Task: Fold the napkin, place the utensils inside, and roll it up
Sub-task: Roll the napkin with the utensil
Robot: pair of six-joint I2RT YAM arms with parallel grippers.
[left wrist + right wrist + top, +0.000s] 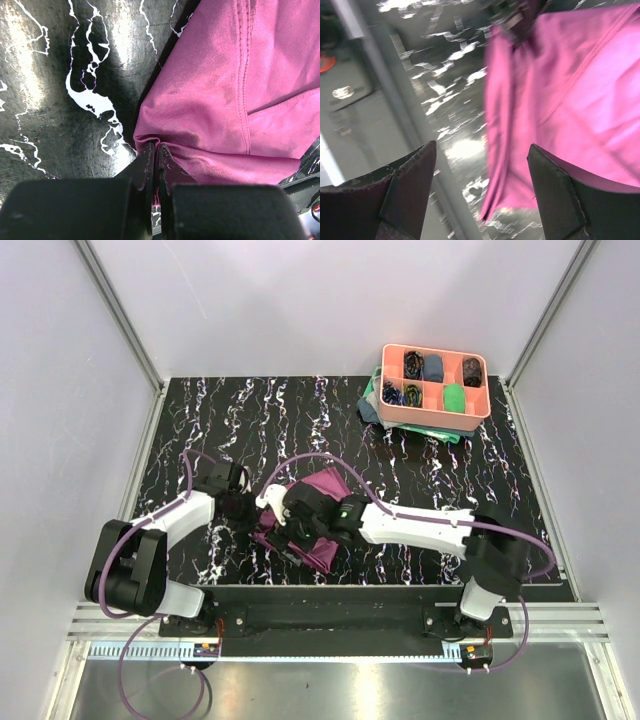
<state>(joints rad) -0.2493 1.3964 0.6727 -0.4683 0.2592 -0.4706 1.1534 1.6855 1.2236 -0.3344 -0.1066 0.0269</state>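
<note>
The napkin (322, 487) lies bunched in the near middle of the bench (200, 430), between the two arms and partly hidden under the right arm. It is thin, limp, satin-like cloth with a stitched hem, so I judge it light, soft and rather slippery. It will likely sag and crease wherever it is unsupported. It is best taken at a corner or along the hem, where the doubled fabric gives more to pinch. The left end effector (154, 152) is clenched on such a spot, its fingers pressed together on a puckered corner at the cloth's left side, low against the bench. The right end effector (481, 147) is spread wide and grasps nothing. In the blurred wrist view its fingers (415, 170) stand to either side of a loose edge of the napkin, and I cannot tell whether they touch it. The utensils cannot be made out in any view.
</note>
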